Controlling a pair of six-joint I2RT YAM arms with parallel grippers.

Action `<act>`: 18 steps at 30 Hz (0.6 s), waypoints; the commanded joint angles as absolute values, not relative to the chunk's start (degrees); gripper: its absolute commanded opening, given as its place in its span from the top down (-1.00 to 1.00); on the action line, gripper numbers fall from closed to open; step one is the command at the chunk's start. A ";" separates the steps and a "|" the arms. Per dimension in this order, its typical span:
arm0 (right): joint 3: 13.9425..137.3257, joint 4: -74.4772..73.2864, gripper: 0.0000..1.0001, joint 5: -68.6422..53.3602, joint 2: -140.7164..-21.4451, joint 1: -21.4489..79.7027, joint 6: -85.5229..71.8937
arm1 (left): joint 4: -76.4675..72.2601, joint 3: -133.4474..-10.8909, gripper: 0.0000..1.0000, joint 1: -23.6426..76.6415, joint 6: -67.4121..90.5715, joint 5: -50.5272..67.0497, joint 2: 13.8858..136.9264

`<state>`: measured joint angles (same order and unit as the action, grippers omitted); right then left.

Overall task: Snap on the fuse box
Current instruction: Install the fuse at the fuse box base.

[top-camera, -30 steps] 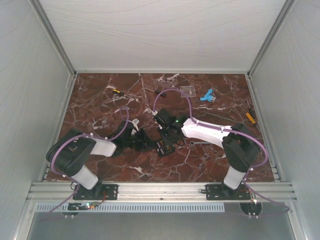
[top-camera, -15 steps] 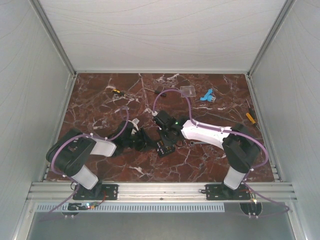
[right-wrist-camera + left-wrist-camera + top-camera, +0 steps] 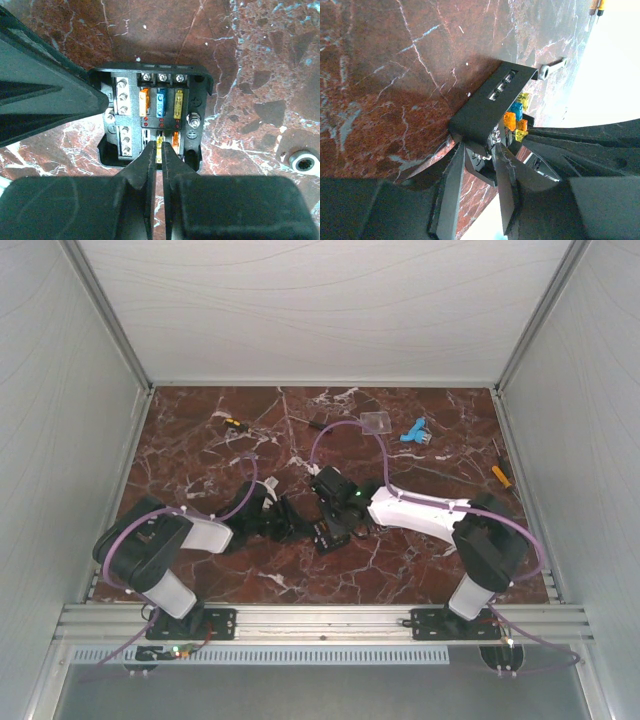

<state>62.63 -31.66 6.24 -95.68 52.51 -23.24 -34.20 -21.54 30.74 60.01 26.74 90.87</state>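
The fuse box (image 3: pixel 328 534) is a small black square box lying mid-table, face up, with orange, blue and yellow fuses. My left gripper (image 3: pixel 304 527) holds it by its left edge; in the left wrist view the fingers (image 3: pixel 451 185) clamp the box (image 3: pixel 487 107) at its near corner. My right gripper (image 3: pixel 336 514) points down onto the box. In the right wrist view it (image 3: pixel 160 146) is nearly closed on a yellow fuse (image 3: pixel 159 138) in the lower row of the box (image 3: pixel 192 145). The left finger (image 3: pixel 45 95) shows at the box's left side.
A clear square plate (image 3: pixel 376 423) and a blue part (image 3: pixel 413 432) lie at the back. Screwdrivers lie at the right edge (image 3: pixel 500 475) and back left (image 3: pixel 232 424). A small wrench (image 3: pixel 395 527) lies just right of the box, also in the left wrist view (image 3: pixel 552 71).
My right gripper has moved nearer and right, down onto the fuse box. The left arm and the box have stayed put.
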 commanded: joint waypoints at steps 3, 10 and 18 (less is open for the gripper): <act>60.13 -31.30 0.85 8.03 -93.45 52.99 -24.13 | -37.34 -22.37 0.37 30.48 60.81 27.39 91.31; 60.36 -31.34 0.68 7.15 -93.42 52.98 -23.94 | -37.83 -22.07 0.37 30.51 61.08 27.51 91.22; 60.72 -31.30 0.70 6.51 -93.69 52.93 -23.68 | -37.96 -21.88 0.37 30.50 61.26 27.63 91.13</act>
<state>60.90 -31.03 6.44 -94.48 52.60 -23.44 -34.26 -21.54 30.74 60.27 26.76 90.89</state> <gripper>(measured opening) 0.153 0.317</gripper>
